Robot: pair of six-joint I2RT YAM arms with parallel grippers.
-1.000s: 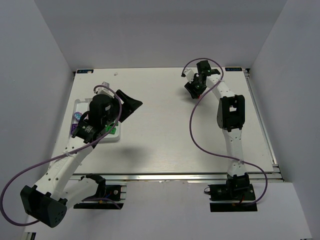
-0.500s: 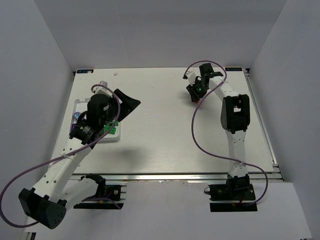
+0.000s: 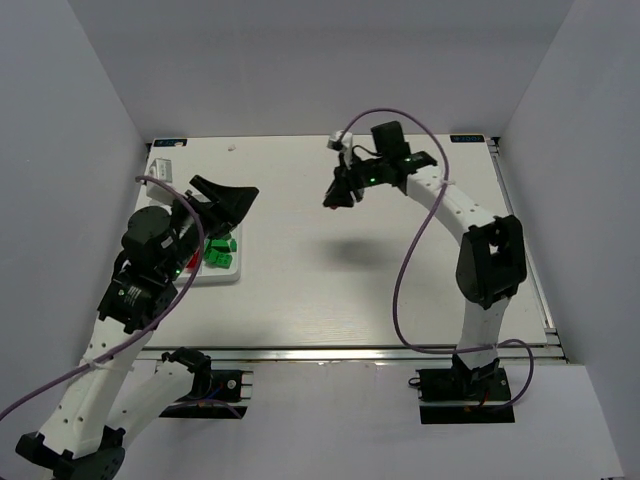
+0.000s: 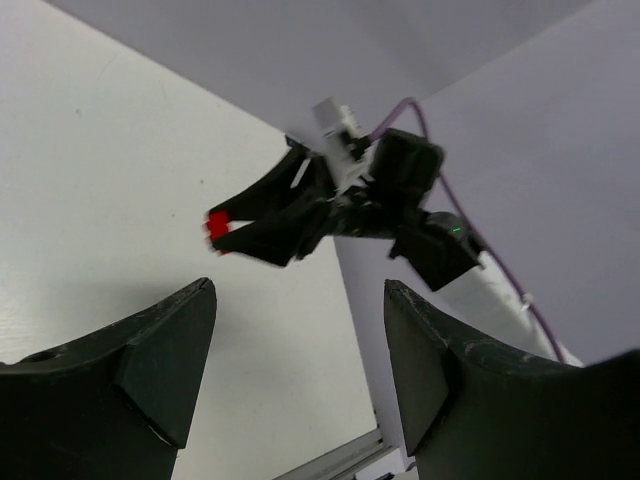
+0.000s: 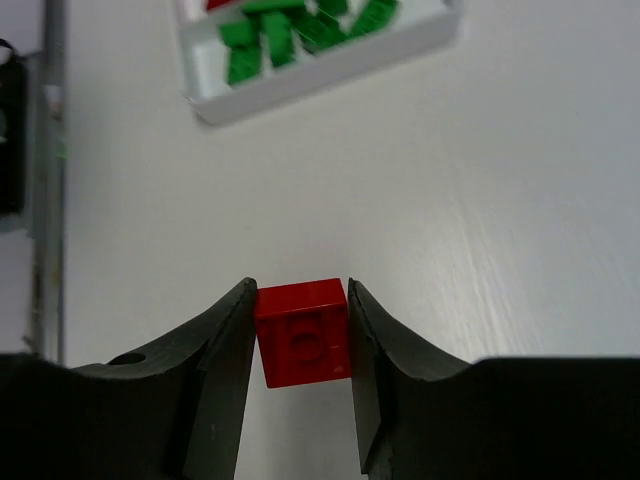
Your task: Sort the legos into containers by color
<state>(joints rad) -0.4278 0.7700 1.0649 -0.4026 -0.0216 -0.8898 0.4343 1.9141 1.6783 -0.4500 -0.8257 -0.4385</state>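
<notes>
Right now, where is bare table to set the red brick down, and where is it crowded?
Bare: the middle of the table under the red brick, between the white tray and the right arm. Crowded: the tray, packed with green bricks, left hand close by.

Tray (image 3: 222, 277) partly behind left arm (image 3: 148, 268)

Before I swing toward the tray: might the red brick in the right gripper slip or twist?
Likely rigid and light: the red brick looks small and solid. The right gripper clamps its flat sides, so twisting seems unlikely.
</notes>
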